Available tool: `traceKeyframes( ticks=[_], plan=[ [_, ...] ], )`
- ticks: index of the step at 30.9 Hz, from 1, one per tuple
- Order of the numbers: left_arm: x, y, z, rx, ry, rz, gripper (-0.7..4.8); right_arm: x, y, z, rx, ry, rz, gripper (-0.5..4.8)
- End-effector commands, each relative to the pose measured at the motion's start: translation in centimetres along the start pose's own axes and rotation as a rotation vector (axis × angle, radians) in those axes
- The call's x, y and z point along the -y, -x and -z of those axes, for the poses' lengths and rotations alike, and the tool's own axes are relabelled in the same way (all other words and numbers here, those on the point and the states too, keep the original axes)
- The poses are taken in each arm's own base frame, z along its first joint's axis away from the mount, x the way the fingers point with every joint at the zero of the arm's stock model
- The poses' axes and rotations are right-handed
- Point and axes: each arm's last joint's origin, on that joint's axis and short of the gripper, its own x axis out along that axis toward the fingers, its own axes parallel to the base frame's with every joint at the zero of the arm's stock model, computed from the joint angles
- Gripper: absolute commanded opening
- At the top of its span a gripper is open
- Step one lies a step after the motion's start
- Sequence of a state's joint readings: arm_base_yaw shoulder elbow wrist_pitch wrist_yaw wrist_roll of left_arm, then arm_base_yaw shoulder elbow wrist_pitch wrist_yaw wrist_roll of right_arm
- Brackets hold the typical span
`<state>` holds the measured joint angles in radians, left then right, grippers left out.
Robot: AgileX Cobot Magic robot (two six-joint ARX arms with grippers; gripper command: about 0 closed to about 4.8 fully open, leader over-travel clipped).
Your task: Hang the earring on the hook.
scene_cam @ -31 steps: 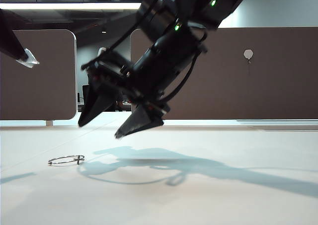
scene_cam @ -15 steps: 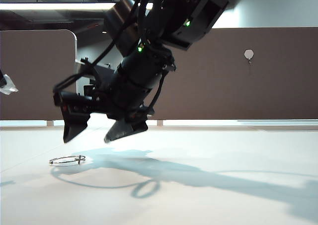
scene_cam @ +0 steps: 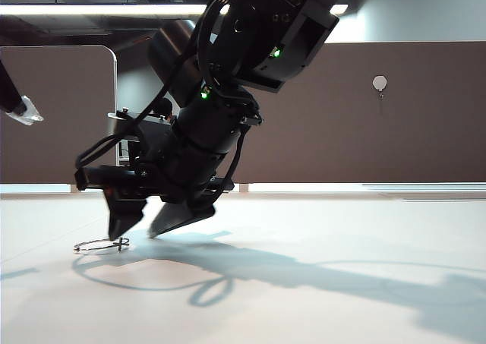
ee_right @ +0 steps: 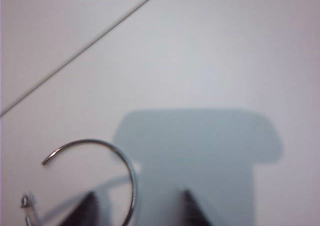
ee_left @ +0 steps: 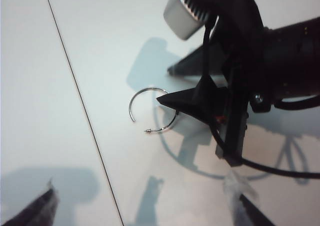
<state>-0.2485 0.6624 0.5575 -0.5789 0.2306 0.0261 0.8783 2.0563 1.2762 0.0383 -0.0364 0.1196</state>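
step: pick-up | right gripper low over table, jaws partly open astride earring wire, set to pinch; nothing held | left gripper wide open, empty, parked aloft | hook on far wall, well apart

The counter is a flat, pale, matte surface running back to brown partition panels at its far edge. A thin dark seam crosses it in a straight line, and it shows in both wrist views. The earring lies flat on the counter toward the left of the exterior view, just beside the seam. It is a thin silver wire hoop, open at one part of its rim, with a small clasp end standing free of the other end. Broad soft shadows of the arms above fall across the surface to the right of the hoop.
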Motion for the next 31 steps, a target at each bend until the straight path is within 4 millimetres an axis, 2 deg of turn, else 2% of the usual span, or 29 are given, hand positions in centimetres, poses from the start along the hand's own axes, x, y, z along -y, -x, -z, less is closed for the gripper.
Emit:
traceKeyframes(
  ticks=[1,3,6,10,15,24,31],
  plan=[
    [0.0,0.1,-0.2,0.016,-0.005,-0.004,4.79,-0.3,-0.3,1.4,-0.106,-0.005,-0.011,1.30],
    [0.0,0.1,-0.2,0.017,-0.006,-0.008,4.79,-0.3,-0.3,1.4,-0.114,-0.006,-0.015,0.97],
    [0.0,0.1,-0.2,0.016,-0.008,-0.010,4.79,-0.1,-0.3,1.4,-0.112,-0.012,-0.032,-0.09],
    [0.0,0.1,-0.4,0.034,-0.012,-0.011,4.79,0.4,0.1,0.9,-0.092,-0.024,-0.060,-0.06],
    [0.0,0.2,-1.3,0.129,-0.033,-0.013,4.79,2.1,2.2,-1.3,0.007,-0.053,-0.083,-0.06],
    [0.0,0.3,-2.3,0.229,-0.053,-0.015,4.79,6.9,9.0,-6.9,0.353,-0.096,-0.162,-0.06],
    [0.0,0.6,-3.3,0.339,-0.078,-0.018,4.79,11.2,15.6,-9.7,0.619,-0.109,-0.052,-0.06]
  ],
)
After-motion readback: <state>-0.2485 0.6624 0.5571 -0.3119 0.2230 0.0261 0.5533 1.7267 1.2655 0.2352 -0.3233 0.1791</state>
